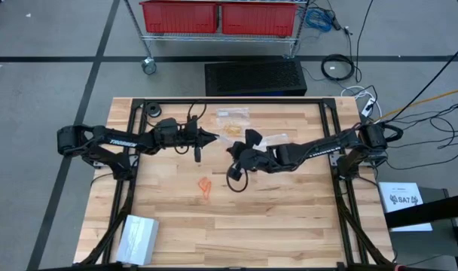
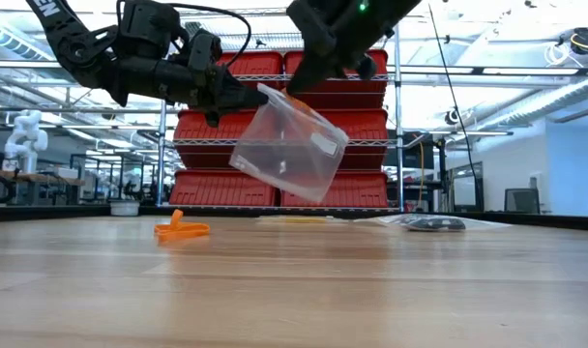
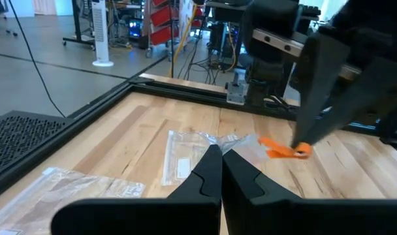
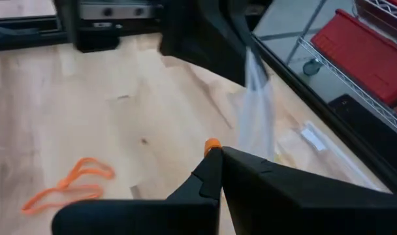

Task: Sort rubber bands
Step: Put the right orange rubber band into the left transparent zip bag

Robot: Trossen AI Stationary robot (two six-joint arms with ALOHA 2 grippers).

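A clear plastic bag (image 2: 289, 145) hangs tilted above the middle of the table. My left gripper (image 2: 250, 99) comes level from the table's left and is shut on the bag's top. My right gripper (image 4: 218, 151) slants down from the right, shut on an orange rubber band (image 3: 281, 149) right beside the bag's top edge. Another orange rubber band lies flat on the wood, nearer the front. Two other clear bags (image 1: 233, 114) lie flat near the far edge, one (image 1: 233, 130) holding pale yellowish bands. My left gripper pinches the bag's crumpled top edge (image 3: 232, 141) between its two fingers, coming level from the table's left. The bag hangs below the fingers, tilted and clear of the table. My right gripper pinches one end of the orange band (image 4: 211, 145) at its fingertips, slanting down from the right. The rest of the band sticks out sideways, clear of the table.
A white packet (image 1: 138, 238) lies at the near left corner. Black frame rails (image 1: 331, 132) run along the table's sides and far edge. Another clear bag with dark contents (image 2: 431, 223) lies flat toward the far right. Red bins on a wire shelf (image 1: 218, 16) stand beyond the far edge.
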